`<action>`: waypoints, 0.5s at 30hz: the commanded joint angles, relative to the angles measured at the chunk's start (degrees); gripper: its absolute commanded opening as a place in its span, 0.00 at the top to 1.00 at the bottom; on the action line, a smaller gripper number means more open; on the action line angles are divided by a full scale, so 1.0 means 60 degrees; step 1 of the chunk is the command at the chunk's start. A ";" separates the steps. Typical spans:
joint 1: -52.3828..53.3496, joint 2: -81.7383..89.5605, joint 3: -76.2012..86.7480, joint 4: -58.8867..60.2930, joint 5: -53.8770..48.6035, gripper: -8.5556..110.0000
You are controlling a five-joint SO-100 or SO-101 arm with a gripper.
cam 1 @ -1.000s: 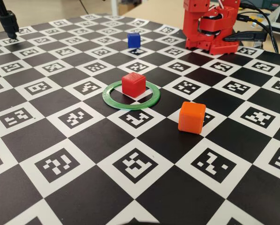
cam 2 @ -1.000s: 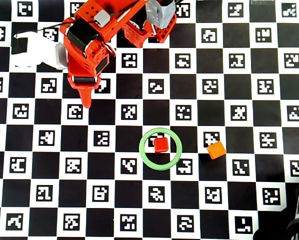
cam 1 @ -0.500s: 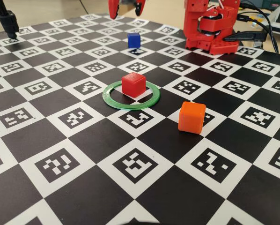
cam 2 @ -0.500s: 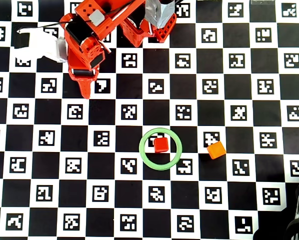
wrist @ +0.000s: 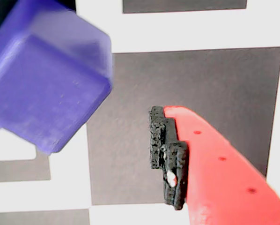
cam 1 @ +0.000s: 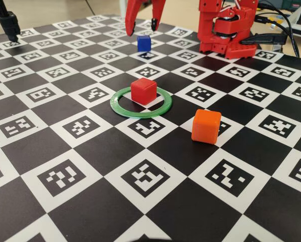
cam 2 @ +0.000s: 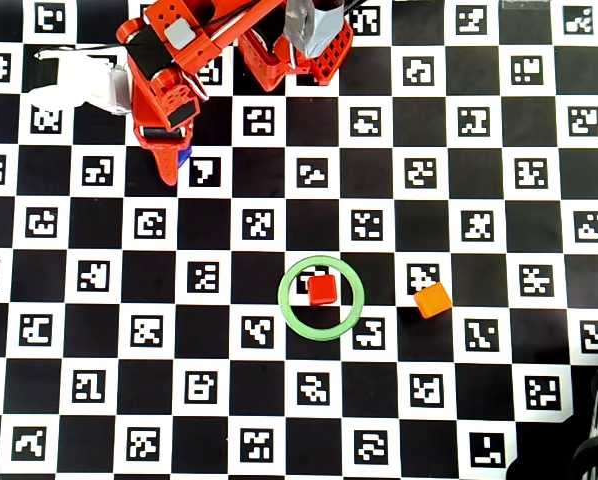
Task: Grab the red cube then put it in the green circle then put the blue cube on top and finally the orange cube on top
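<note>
With the red cube (cam 1: 143,90) already sitting inside the green circle (cam 1: 121,110), first placement looks done. Gripper (cam 1: 142,28) hangs over the blue cube (cam 1: 143,42) at the far side of the checkered board (cam 1: 65,201), jaws spread wide and holding nothing, apparently lined up to straddle it. Wrist view: blue cube (wrist: 44,77) sits apart from the one padded finger (wrist: 170,159) visible, no contact. Overhead, the arm hides nearly all of the blue cube (cam 2: 184,157). Orange cube (cam 1: 206,126) waits near the ring, outside it, presumably last in the stack.
</note>
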 commanded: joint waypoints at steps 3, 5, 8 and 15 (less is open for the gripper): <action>0.0073 0.0410 0.0381 -0.0864 0.0117 0.58; 0.0088 0.0381 0.0557 -0.1157 0.0146 0.58; 0.0088 0.0293 0.0688 -0.1406 0.0205 0.58; 0.0088 -0.0059 0.0718 -0.1758 0.0234 0.58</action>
